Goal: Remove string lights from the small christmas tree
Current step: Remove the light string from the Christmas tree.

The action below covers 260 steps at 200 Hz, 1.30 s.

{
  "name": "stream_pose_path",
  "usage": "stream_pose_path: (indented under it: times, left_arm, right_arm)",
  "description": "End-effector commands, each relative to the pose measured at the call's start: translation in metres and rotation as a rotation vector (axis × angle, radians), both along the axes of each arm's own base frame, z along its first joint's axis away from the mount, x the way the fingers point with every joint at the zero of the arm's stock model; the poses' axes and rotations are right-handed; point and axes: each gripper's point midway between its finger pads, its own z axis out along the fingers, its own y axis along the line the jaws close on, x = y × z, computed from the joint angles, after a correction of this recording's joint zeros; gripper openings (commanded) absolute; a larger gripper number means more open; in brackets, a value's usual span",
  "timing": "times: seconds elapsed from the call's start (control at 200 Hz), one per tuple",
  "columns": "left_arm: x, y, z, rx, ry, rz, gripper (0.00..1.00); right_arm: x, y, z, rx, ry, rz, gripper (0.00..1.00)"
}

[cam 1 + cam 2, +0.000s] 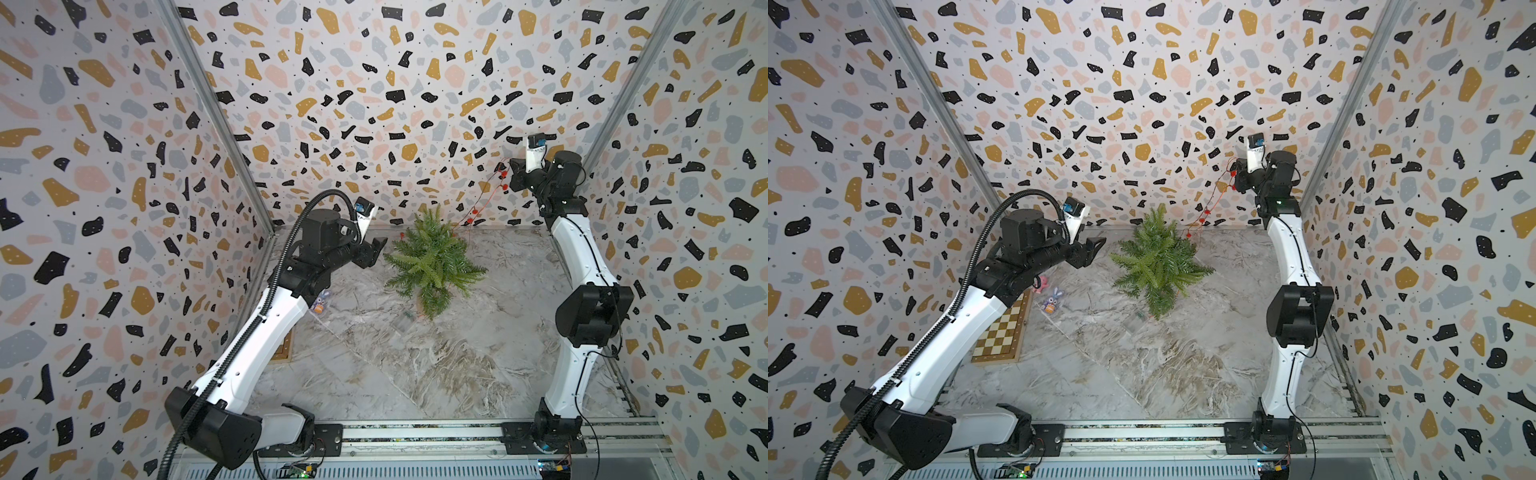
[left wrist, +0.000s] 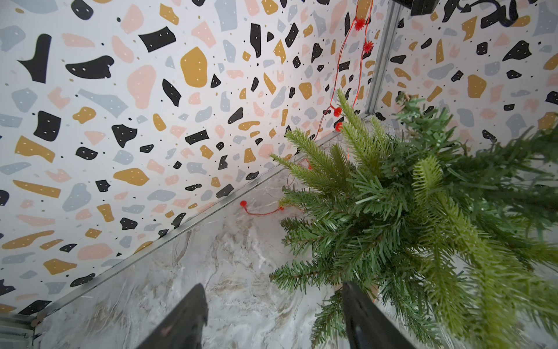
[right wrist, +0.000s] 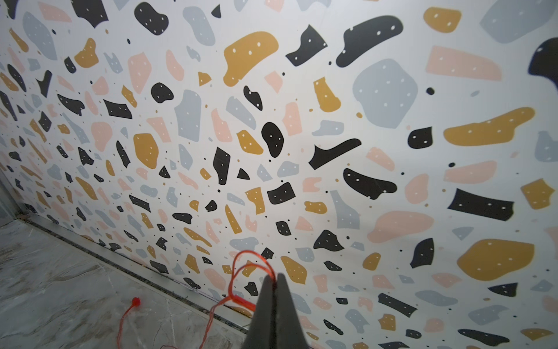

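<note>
Stretching up and to the right from the far side of the small christmas tree (image 1: 432,262), the string lights (image 1: 484,195) are held as a slanting line of thin red-orange wire dotted with fuzzy red beads. Their upper end is pinched in the clenched right gripper (image 1: 505,168), which is raised high near the far right corner. In the right wrist view a loop of wire (image 3: 241,272) is seen clamped between the pressed-together fingers (image 3: 265,302). A loose strand with one bead (image 2: 243,203) is laid on the table by the back wall, at the tree's far left side. The tree is stood upright toward the back of the marble-patterned table (image 1: 415,365), its bristly green branches drooping outward. The left gripper (image 1: 376,249) is held just left of the tree with its jaws spread and nothing between them. Wide bare tabletop is left in front of the tree. A chessboard (image 1: 1000,332) and a small toy figure (image 1: 1052,301) are placed by the left wall.
</note>
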Motion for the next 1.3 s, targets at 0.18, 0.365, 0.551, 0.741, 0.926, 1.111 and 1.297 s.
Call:
stream_pose_path:
  times: [0.18, 0.365, 0.551, 0.741, 0.926, 1.111, 1.297]
  left_arm:
    - [-0.011, 0.007, 0.004, -0.018, -0.008, 0.01, 0.7]
    - [-0.016, 0.009, 0.001, -0.021, -0.001, 0.006, 0.7]
    - [-0.021, 0.011, 0.0, -0.022, 0.003, 0.008, 0.7]
    - [-0.026, 0.013, -0.003, -0.021, 0.012, 0.007, 0.7]
    - [-0.029, 0.013, -0.005, -0.026, 0.017, 0.007, 0.7]
    - [-0.03, 0.014, -0.007, -0.024, 0.024, 0.008, 0.7]
    - [-0.033, 0.015, -0.007, -0.023, 0.025, 0.005, 0.7]
  right_arm:
    - [-0.034, -0.024, 0.047, 0.003, -0.062, -0.05, 0.0]
    - [-0.048, -0.028, 0.058, -0.002, -0.078, -0.06, 0.0]
    - [-0.062, -0.028, 0.072, -0.006, -0.103, -0.062, 0.0]
    - [-0.073, -0.028, 0.086, -0.009, -0.131, -0.066, 0.0]
    - [-0.08, -0.029, 0.085, -0.012, -0.122, -0.075, 0.0]
    - [-0.096, -0.036, 0.075, -0.011, -0.109, -0.117, 0.0]
    - [-0.112, -0.052, 0.062, -0.011, -0.089, -0.177, 0.0]
